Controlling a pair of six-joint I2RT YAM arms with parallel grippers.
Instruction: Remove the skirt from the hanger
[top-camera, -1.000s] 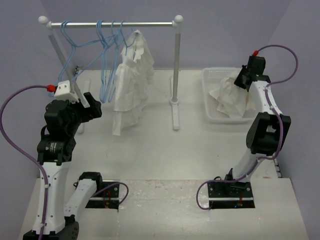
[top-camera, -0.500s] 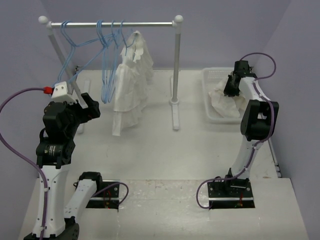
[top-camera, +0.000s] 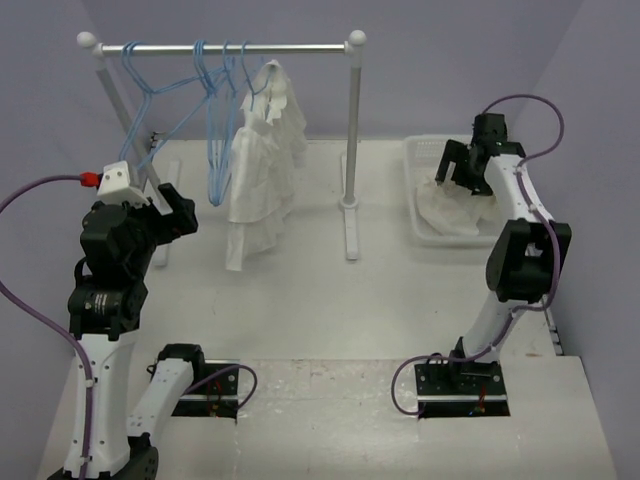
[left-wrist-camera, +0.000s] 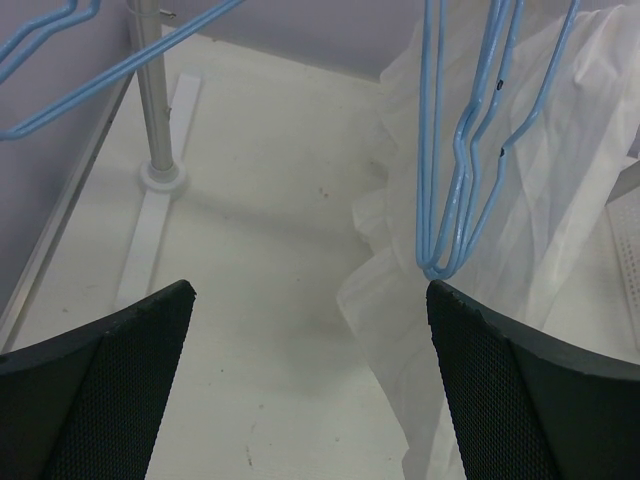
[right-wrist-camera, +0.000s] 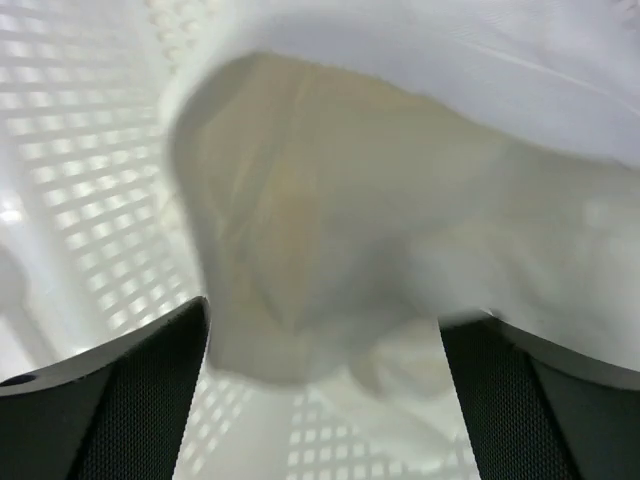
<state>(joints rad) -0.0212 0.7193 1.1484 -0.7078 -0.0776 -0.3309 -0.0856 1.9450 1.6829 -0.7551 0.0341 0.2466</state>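
The skirt (top-camera: 452, 208) lies crumpled in the white basket (top-camera: 421, 152) at the right; in the right wrist view the skirt (right-wrist-camera: 380, 190) is a blurred white mass close in front. My right gripper (top-camera: 462, 172) hovers just above it, open (right-wrist-camera: 325, 315), with no cloth pinched between the fingers. Several light-blue wire hangers (top-camera: 215, 110) hang bare on the rail, and I cannot tell which one is the skirt's hanger. My left gripper (top-camera: 183, 212) stands open (left-wrist-camera: 310, 290) just left of the hangers' (left-wrist-camera: 455, 190) lower ends and holds nothing.
A white ruffled garment (top-camera: 262, 175) hangs on the rail (top-camera: 230, 46) beside the hangers, its hem (left-wrist-camera: 400, 330) close to my left gripper's right finger. The rack's posts (top-camera: 351, 140) and foot bars (left-wrist-camera: 150, 240) stand on the white table.
My right gripper swung over the basket and opened, letting go of the skirt, which now rests lower in the basket. My left arm barely moved.
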